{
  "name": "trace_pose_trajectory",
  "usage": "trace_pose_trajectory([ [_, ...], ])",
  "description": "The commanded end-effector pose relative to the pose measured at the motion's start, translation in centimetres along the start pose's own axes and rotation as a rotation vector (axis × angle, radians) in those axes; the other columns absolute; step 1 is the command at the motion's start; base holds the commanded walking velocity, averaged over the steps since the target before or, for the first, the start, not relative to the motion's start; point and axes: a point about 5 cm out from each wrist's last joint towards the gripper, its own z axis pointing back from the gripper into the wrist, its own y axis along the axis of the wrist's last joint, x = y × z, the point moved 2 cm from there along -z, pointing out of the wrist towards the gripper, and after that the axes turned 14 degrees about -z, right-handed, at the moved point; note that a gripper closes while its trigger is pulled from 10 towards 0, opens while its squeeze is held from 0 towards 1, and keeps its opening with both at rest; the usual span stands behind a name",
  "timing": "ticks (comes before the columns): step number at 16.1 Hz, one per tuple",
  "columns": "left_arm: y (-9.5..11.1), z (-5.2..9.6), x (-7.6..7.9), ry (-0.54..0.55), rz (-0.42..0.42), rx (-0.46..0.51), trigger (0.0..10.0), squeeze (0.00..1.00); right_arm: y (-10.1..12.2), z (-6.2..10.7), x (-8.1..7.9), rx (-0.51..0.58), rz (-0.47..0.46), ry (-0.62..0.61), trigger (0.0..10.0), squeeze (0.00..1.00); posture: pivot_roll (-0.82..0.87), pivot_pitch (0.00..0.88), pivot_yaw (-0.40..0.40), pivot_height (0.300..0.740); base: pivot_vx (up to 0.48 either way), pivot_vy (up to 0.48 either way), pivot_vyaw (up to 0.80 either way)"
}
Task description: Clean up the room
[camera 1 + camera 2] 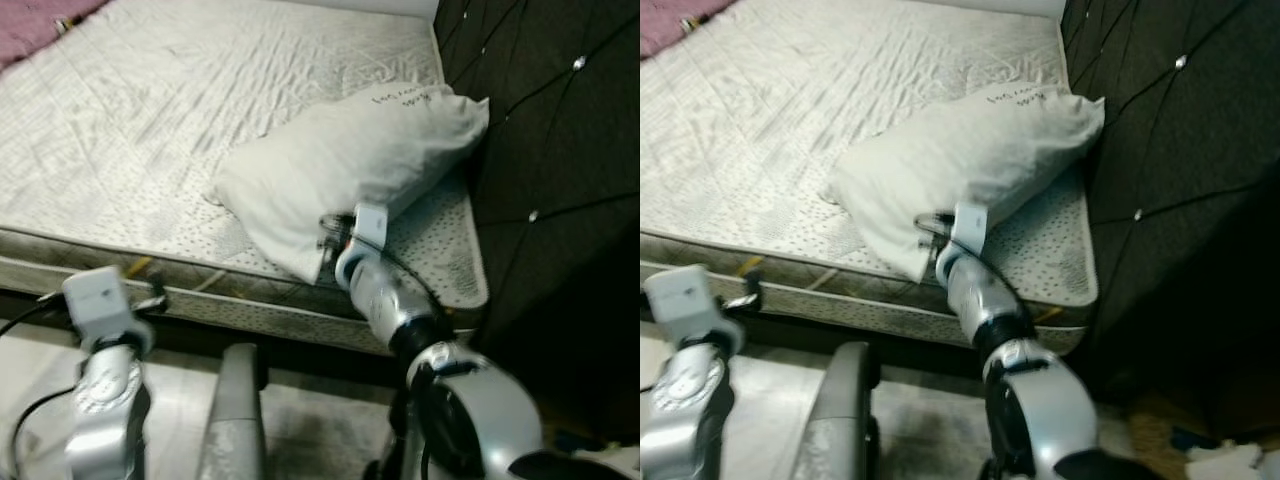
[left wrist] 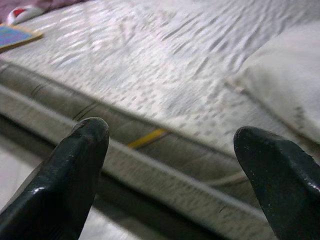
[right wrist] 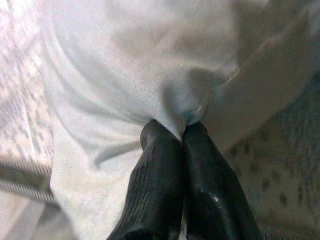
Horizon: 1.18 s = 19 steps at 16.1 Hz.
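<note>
Blue object (image 2: 15, 36) cut by frame edge.

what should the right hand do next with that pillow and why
Probably lift and drag the pillow toward the head of the mattress. The right hand is shut on a pinch of its cover near the lower corner, and the pillow lies askew near the bed's edge beside the dark headboard. The left hand hangs open short of the mattress.

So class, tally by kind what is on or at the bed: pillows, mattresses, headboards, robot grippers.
pillow: 1
mattress: 1
headboard: 1
grippers: 2, the left gripper and the right gripper
Total: 5
</note>
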Motion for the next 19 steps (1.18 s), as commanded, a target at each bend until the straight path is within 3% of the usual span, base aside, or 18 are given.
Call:
trace_pose_trajectory([
  [1, 0.1, -0.5, 0.6, -0.029, -0.011, 0.009, 10.0, 0.00, 3.0, 0.0, 1.5, 0.106, -0.010, -0.054, 0.0, 0.00, 0.24, 0.000, -0.003, 0.571, 0.000, 0.000, 0.00],
  [3, 0.2, -0.9, 1.0, -0.042, -0.012, 0.016, 10.0, 0.00, 4.4, 0.2, 3.1, 0.151, -0.012, -0.100, 0.0, 0.00, 0.23, 0.000, 0.011, 0.571, 0.000, 0.000, 0.00],
  [18, 0.2, -0.9, 1.0, -0.042, -0.012, 0.016, 10.0, 0.00, 4.4, 0.2, 3.1, 0.151, -0.012, -0.100, 0.0, 0.00, 0.23, 0.000, 0.011, 0.571, 0.000, 0.000, 0.00],
  [19, 0.2, -1.2, 1.2, -0.046, -0.011, 0.023, 10.0, 0.00, 5.0, 0.2, 3.7, 0.173, -0.014, -0.120, 0.0, 0.00, 0.21, 0.000, 0.019, 0.571, 0.000, 0.000, 0.00],
])
